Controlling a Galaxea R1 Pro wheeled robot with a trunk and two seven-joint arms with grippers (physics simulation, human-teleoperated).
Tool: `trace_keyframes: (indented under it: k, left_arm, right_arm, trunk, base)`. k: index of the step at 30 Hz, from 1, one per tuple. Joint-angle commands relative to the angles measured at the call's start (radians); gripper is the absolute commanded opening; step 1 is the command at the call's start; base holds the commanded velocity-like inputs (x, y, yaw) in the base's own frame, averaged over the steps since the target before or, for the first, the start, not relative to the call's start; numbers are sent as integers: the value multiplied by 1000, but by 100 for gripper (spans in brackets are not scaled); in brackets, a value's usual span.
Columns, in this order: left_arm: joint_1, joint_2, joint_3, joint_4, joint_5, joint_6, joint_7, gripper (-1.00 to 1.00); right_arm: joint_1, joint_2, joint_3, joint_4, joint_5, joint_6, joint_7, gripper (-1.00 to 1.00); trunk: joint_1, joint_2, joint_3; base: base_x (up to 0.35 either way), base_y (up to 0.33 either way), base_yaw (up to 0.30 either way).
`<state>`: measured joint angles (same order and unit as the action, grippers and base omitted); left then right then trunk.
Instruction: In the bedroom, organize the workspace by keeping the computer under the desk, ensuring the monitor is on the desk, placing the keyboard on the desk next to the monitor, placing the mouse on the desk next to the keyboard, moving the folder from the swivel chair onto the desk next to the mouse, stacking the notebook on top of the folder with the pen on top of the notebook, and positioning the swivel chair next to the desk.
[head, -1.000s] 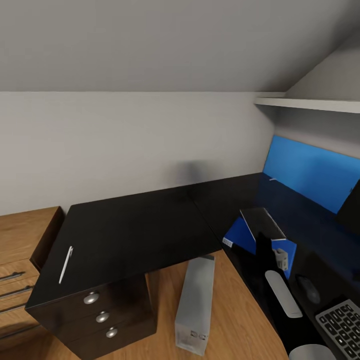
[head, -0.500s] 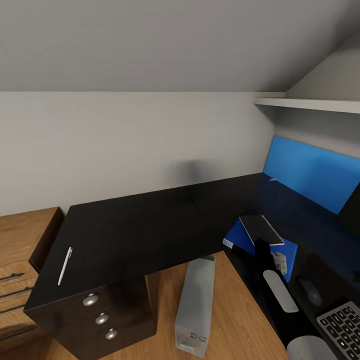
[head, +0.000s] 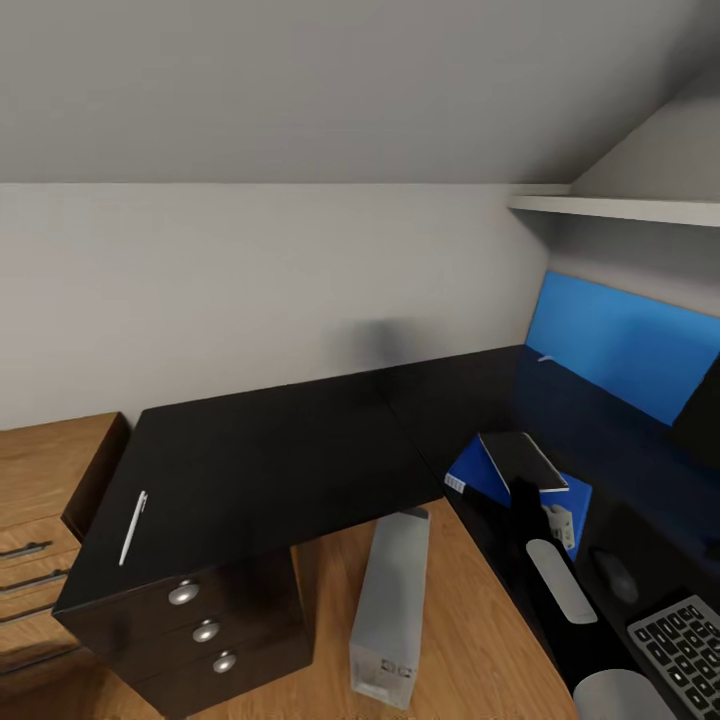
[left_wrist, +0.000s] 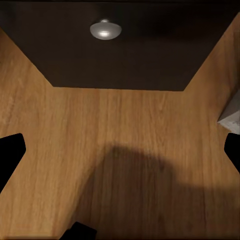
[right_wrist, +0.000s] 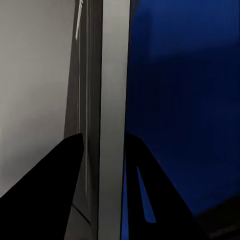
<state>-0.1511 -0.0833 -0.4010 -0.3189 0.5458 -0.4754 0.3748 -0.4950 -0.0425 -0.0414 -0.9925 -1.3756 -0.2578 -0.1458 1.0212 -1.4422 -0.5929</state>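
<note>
Now the right pincer (head: 528, 487) grips the notebook (head: 523, 459), its 2 fingers closed on the edge, atop the folder (head: 480, 472) at 4 o'clock on the counter (head: 280, 450). Next likely: release, then fetch the pen (head: 132, 527) at 8 o'clock. Left pincer (left_wrist: 120, 150) hangs open.

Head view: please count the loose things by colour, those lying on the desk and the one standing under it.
Black: 2, notebook and mouse
Blue: 1, folder
White: 1, pen
Grey: 2, keyboard and computer
Total: 6
</note>
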Motion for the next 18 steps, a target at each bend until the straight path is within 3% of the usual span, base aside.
trace_keyframes:
  k: [1,18]
  left_arm:
    - [-1,0,-9,0,5,-3,8,100]
    - [-1,0,-7,0,6,-5,8,100]
  right_arm:
    - [0,0,2,-1,-8,-5,-3,-100]
    - [0,0,2,-2,-7,-5,-3,-100]
  trunk:
    - [0,-1,-1]
    - [0,-1,-1]
  base:
    - [-51,0,0]
    - [-6,0,0]
